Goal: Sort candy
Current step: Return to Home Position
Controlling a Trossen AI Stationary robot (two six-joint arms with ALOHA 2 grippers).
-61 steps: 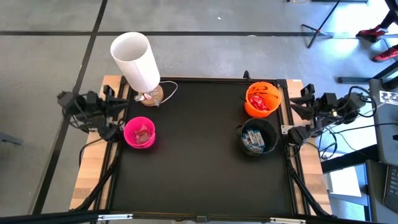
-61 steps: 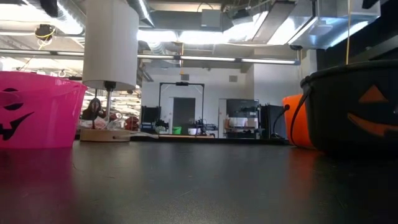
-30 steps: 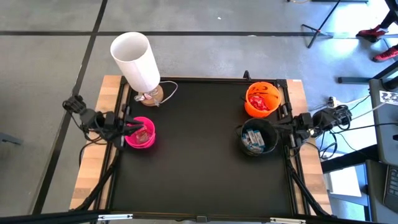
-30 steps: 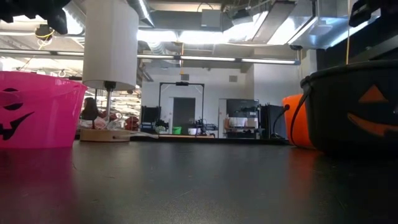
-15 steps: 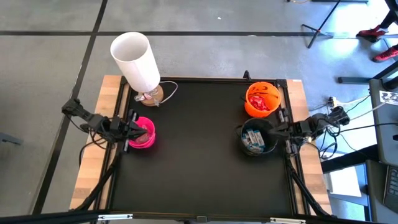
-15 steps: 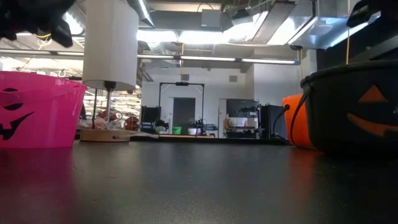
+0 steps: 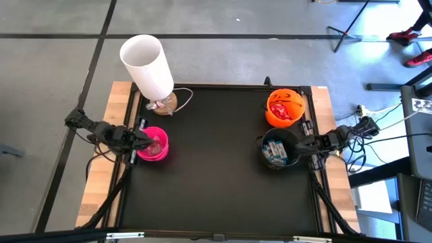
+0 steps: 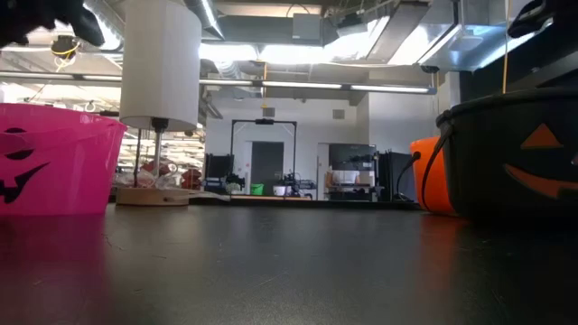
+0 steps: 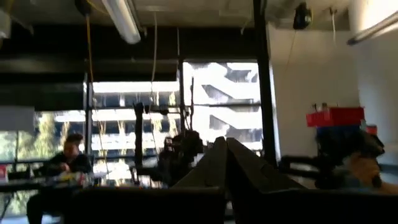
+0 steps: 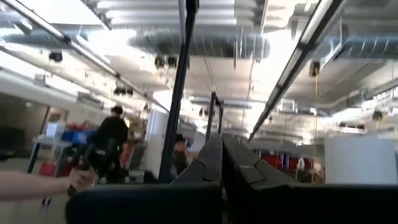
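Left end effector [image 7: 147,140]: fingers pressed together, empty, over left rim of pink bowl [image 7: 162,155]. Right end effector [image 7: 299,144]: fingers together, empty, at right rim of black bowl [image 7: 279,132]. Candy [image 7: 156,144]: red in pink bowl, red in orange bowl [image 7: 268,112], blue-and-white in black bowl. Bowls on desk [image 7: 216,175].

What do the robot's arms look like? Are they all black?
Mostly, yes. The left arm and right arm are thin, dark and jointed, like black sticks with knobbly elbows, and black cables trail from them. The left gripper and right gripper each have two long dark fingers that narrow toward the tips.
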